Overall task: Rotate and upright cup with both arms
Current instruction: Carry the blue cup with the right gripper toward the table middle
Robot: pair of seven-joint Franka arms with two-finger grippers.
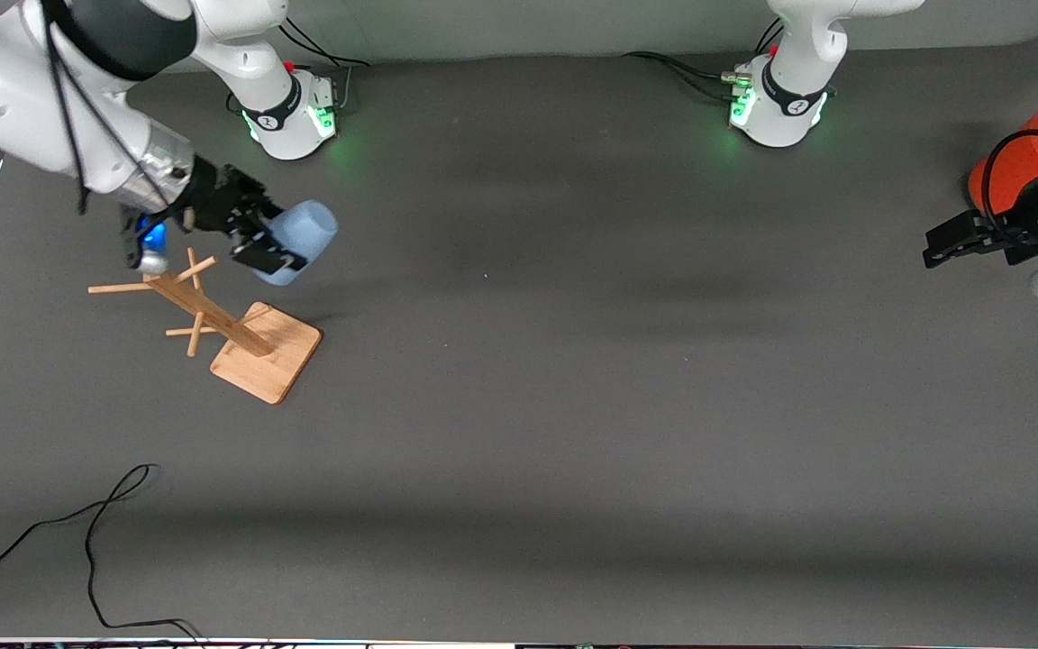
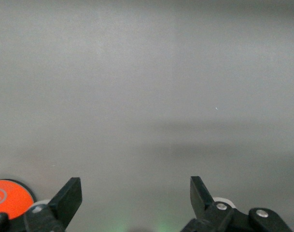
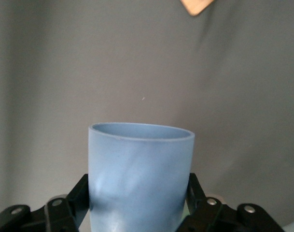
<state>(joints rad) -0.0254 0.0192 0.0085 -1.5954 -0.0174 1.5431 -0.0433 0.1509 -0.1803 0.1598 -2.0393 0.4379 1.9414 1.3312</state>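
Front view: the right gripper is clamped on the cup, 1 finger on each side of it. The cup is held off the table, tilted on its side, over the area toward the right arm's end and near the edge where the bases stand. Just beside it, nearer the front camera, the wooden rack stands on its square base, its pegs sticking out from a leaning post. The left gripper waits at the left arm's end of the table, its fingers spread, in front of an orange-red can with a grey lid. A black cable lies loose near the corner at the camera edge on the right arm's end.

Left wrist view: the left gripper shows 2 fingers set wide apart with bare grey table between them. Part of the orange-red can shows at the margin.

Right wrist view: the right gripper pinches the cup between its 2 fingers, the open rim pointing away from the wrist. A corner of the rack's base is visible on the table.
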